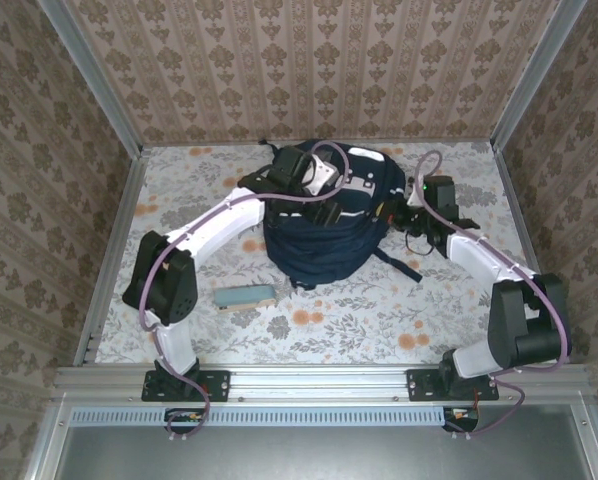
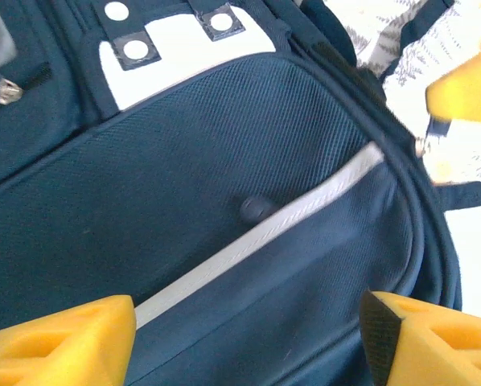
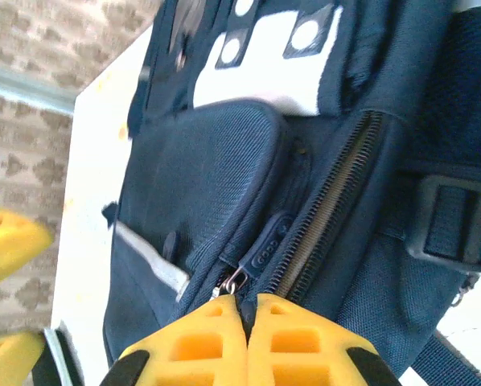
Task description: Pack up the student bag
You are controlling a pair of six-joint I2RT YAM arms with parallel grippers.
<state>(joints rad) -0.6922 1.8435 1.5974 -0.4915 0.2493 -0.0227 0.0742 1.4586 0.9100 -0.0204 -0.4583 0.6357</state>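
At the near edge, top view: ribbed aluminium rail (image 1: 319, 378) with both arm bases bolted on. White arm shells, black joints, purple cabling.

Table (image 1: 379, 320): pale cloth with an orange and grey floral print. Flat teal rectangular case (image 1: 244, 296) lies alone, at 8 o'clock from the bag.

Student bag (image 1: 319, 235): mid-table toward 12 o'clock, lying flat with its front panel up. Rounded navy bulk, straps trailing at 4 o'clock. Left arm arcs over it from 9 o'clock; right arm comes in at its 3 o'clock side.

Left wrist view gives the weave, which the top view cannot: fine ribbed navy fabric, a curved pocket seam, a matte white reflective stripe (image 2: 256, 241) running diagonally, and a small dark knob (image 2: 256, 207) just above it. White patch (image 2: 184, 48) with dark squares and pale studs at 12 o'clock. Left gripper (image 2: 248, 318): yellow fingers (image 2: 71, 338) spread wide, nothing between them, pocket fabric below.

Right wrist view gives the side hardware: coarse dark-toothed zip (image 3: 321, 217), navy rubber tag (image 3: 269, 245), and a black plastic buckle (image 3: 454, 221) on webbing at 3 o'clock. Right gripper (image 3: 243, 310): yellow honeycomb fingers pressed together, tips right at the small metal zip pull (image 3: 235, 280); cannot tell whether the pull is caught.

Beyond: damask-pattern wallpaper on three sides.
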